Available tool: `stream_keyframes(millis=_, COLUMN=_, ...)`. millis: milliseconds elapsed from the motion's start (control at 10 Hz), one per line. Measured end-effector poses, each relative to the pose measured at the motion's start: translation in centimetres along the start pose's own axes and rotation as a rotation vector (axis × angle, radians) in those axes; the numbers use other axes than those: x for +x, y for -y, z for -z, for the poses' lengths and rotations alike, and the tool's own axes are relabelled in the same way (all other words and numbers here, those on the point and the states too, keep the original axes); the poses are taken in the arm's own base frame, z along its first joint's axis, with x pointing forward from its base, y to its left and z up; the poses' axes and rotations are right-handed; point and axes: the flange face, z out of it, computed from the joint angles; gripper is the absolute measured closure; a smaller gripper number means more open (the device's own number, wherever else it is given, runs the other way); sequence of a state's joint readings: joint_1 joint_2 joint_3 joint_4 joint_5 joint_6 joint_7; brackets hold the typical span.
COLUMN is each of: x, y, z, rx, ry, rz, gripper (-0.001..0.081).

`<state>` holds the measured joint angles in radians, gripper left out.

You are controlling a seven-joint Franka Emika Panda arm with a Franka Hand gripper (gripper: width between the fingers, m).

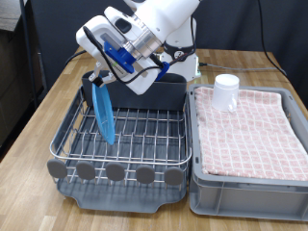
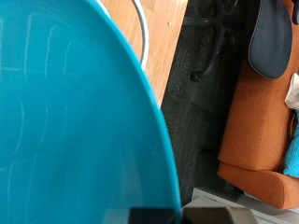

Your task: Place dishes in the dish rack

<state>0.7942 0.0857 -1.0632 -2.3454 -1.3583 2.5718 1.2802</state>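
The light-blue plate [image 1: 103,117] stands on edge in the chrome wire dish rack [image 1: 144,127], at the rack's left side in the exterior view. My gripper [image 1: 96,79] is at the plate's top edge and shut on it. In the wrist view the plate [image 2: 75,121] fills most of the picture, with a dark fingertip [image 2: 154,216] at its edge. The small white cup [image 1: 226,90] stands upside down on the checkered cloth [image 1: 252,130] at the exterior view's right. The wooden spoon is not in view.
The rack's tall grey trough [image 1: 171,91] runs along its far side, under the arm. The grey tub [image 1: 245,181] holding the cloth sits right of the rack. Both stand on a wooden table [image 1: 38,125]. The wrist view shows an orange chair [image 2: 257,121] beyond the table.
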Motion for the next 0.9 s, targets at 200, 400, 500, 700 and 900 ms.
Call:
stream_keyframes(millis=200, x=-0.24, y=0.16, z=-0.17, rx=0.007, ry=0.003, rz=-0.004, gripper=0.0791)
stream_keyframes(millis=400, x=-0.46, y=0.32, z=-0.31, rx=0.011, ry=0.006, rz=-0.009, gripper=0.0791)
stream_keyframes(millis=500, x=-0.59, y=0.39, z=-0.38, rx=0.012, ry=0.008, rz=-0.013, gripper=0.0791)
stream_keyframes(millis=700, x=-0.85, y=0.47, z=-0.46, rx=0.017, ry=0.013, rz=-0.018, gripper=0.0791)
stream_keyframes(millis=900, x=-0.98, y=0.53, z=-0.47, rx=0.027, ry=0.021, rz=-0.029, gripper=0.0791)
